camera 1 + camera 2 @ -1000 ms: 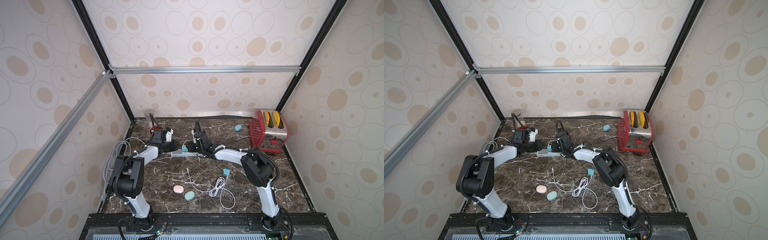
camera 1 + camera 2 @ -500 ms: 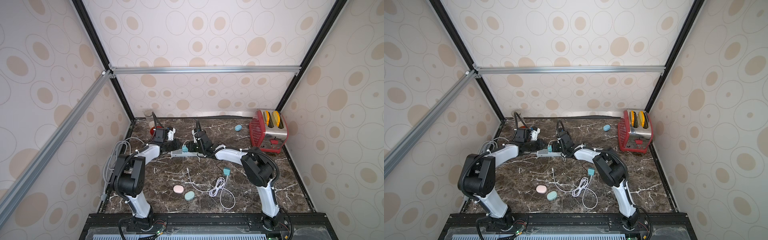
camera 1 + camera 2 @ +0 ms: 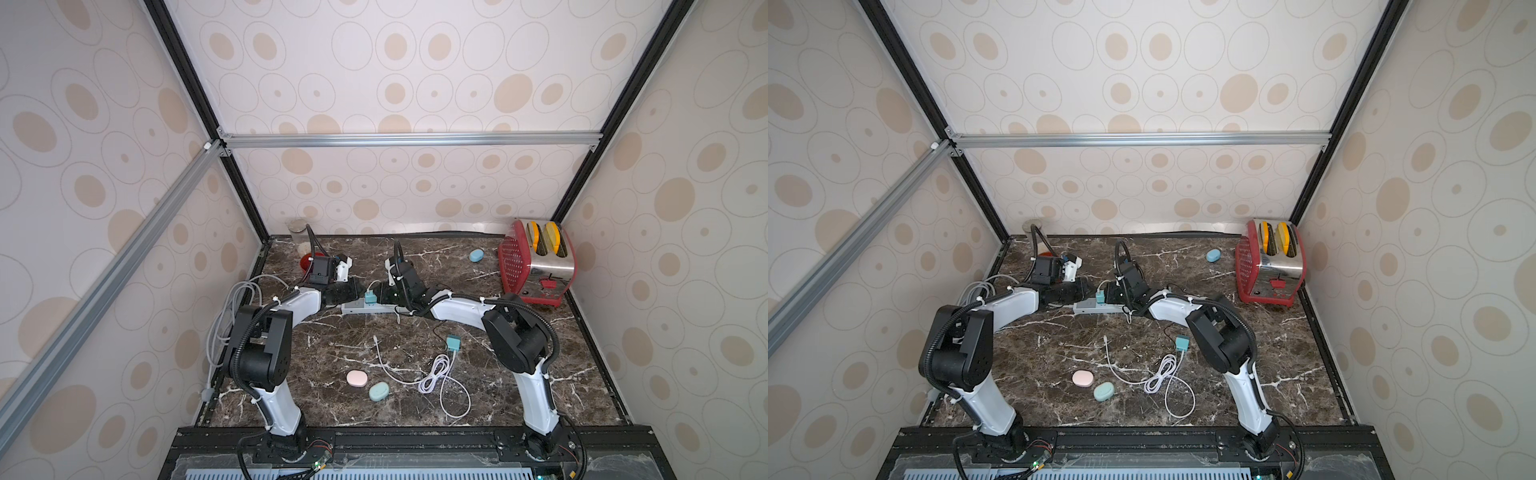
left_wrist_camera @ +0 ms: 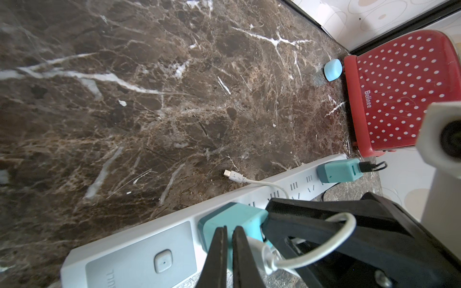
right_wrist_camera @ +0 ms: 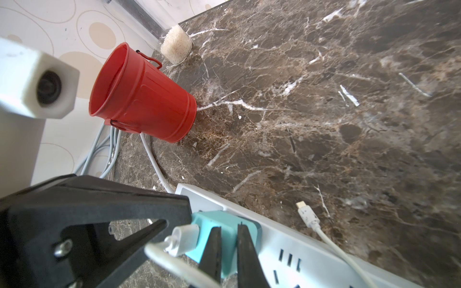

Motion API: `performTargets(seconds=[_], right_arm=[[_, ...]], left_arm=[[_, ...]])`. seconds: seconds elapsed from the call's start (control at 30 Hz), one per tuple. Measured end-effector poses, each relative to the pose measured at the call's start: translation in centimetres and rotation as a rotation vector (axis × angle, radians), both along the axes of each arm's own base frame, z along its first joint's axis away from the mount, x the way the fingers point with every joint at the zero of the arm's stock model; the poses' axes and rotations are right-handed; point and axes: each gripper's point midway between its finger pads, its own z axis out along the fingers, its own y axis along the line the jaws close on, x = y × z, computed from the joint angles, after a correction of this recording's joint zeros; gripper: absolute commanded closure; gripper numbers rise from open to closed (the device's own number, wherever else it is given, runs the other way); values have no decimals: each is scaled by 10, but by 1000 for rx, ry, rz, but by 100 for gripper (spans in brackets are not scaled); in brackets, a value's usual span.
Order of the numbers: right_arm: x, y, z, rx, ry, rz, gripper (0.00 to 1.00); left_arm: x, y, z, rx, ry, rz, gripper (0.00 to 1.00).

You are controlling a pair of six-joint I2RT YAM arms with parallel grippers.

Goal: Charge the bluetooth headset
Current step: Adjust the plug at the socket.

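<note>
**Two robot arms meet at a charger on a power strip**

Compared with a second earlier, both arms keep almost the same pose and nothing on the marble surface [image 3: 332, 349] has shifted. They meet at the white power strip [image 3: 356, 308], which lies nearer the back edge, left of the middle.

The left gripper [image 4: 229, 229] is closed, its jaws almost together. Its tips sit against the plugged-in charger [image 4: 232, 219], and I cannot make out anything held. The right gripper [image 5: 229, 228] hangs over the same charger with a narrow slit between its jaws. Whether they pinch anything cannot be told.

There are three headset cases, three teal chargers, two white cables and one toaster. Each case is a smooth, closed oval, like a pebble.

- **Pink case [image 3: 356, 377] and mint case [image 3: 379, 391]:** side by side near the front edge, left of centre.
- **Blue case [image 3: 476, 255]:** near the back edge, beside the red toaster [image 3: 538, 262].
- **Loose charger [image 3: 453, 343]:** right of centre.
- **Coiled cable [image 3: 434, 372]:** near the mint case.
- **Second cable [image 4: 264, 184]:** runs from the plugged-in charger across the strip.
</note>
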Motion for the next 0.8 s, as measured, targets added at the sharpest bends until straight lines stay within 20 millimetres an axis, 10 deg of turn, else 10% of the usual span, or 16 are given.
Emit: performTargets(seconds=[0.8], right_arm=[[8,0,-3,18,2,-29,100]], left_arm=[[7,2,-5,25,-11,3,96]])
